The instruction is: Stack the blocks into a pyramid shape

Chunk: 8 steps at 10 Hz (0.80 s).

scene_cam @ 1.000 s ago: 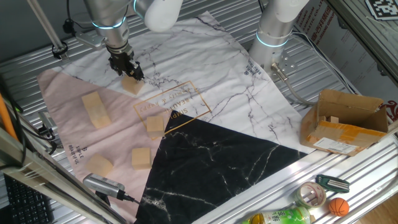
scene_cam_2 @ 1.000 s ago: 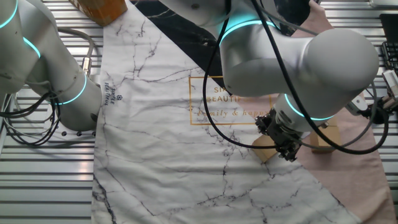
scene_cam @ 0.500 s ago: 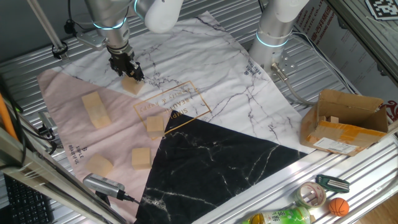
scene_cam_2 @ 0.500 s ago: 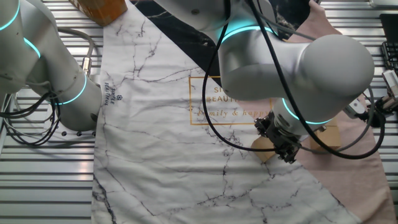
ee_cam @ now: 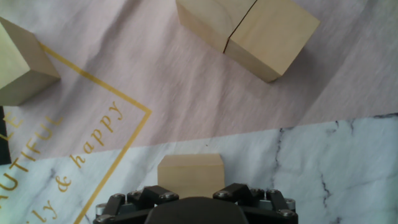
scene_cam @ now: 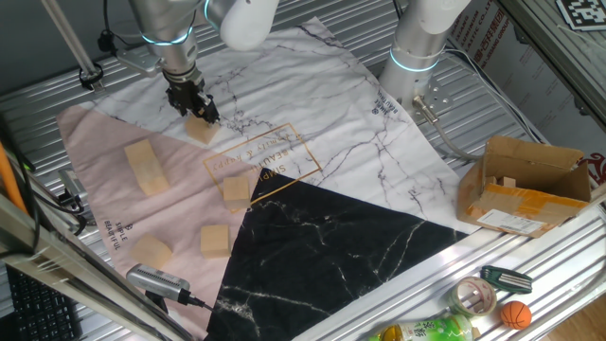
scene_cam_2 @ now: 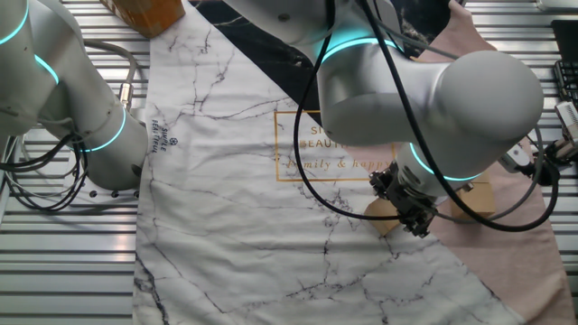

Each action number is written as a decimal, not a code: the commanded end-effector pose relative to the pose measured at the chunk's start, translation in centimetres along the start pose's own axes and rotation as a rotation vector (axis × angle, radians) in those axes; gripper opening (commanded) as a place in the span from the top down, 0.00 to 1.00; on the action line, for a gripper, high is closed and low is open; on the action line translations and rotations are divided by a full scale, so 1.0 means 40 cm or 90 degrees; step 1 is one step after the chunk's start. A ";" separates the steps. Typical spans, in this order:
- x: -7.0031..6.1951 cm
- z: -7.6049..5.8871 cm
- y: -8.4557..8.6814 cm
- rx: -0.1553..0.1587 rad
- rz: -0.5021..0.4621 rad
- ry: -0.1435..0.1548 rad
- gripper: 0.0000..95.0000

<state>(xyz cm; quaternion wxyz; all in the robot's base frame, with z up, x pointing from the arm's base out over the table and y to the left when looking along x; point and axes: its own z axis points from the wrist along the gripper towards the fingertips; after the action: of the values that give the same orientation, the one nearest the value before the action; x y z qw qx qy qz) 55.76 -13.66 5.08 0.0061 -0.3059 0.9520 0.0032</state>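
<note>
Several tan wooden blocks lie on the patterned cloth. My gripper (scene_cam: pixel 194 106) stands at the far left over one block (scene_cam: pixel 202 131), which rests on the cloth. In the hand view this block (ee_cam: pixel 190 175) sits between the dark fingers (ee_cam: pixel 239 193), whose jaws stand open. The other fixed view shows the gripper (scene_cam_2: pixel 411 215) on the same block (scene_cam_2: pixel 384 218). Two blocks touch side by side (scene_cam: pixel 147 168), seen ahead in the hand view (ee_cam: pixel 249 28). Single blocks lie at the gold frame (scene_cam: pixel 236 190), lower down (scene_cam: pixel 215 240) and near the cloth's corner (scene_cam: pixel 151 251).
A second arm's base (scene_cam: pixel 417 47) stands at the back. An open cardboard box (scene_cam: pixel 525 185) sits at the right. A tape roll (scene_cam: pixel 475 296), a small ball (scene_cam: pixel 514 315) and a bottle (scene_cam: pixel 421 331) lie on the front rail. A grey tool (scene_cam: pixel 156 281) lies at the cloth's front-left edge.
In the other fixed view the arm's body shifted slightly left between one second and half a second ago. Since then nothing has moved; the gripper stays at the same block.
</note>
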 end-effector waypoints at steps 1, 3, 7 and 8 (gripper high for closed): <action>0.000 0.002 -0.001 -0.001 0.001 -0.001 0.20; -0.001 0.003 -0.001 0.000 0.002 -0.001 0.20; -0.001 0.003 -0.001 -0.001 0.005 -0.001 0.20; -0.002 0.004 -0.001 -0.001 0.006 -0.001 0.20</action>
<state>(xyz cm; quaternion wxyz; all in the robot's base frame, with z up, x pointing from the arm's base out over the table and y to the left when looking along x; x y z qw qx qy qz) 55.82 -13.65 4.95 0.0065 -0.3015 0.9534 0.0040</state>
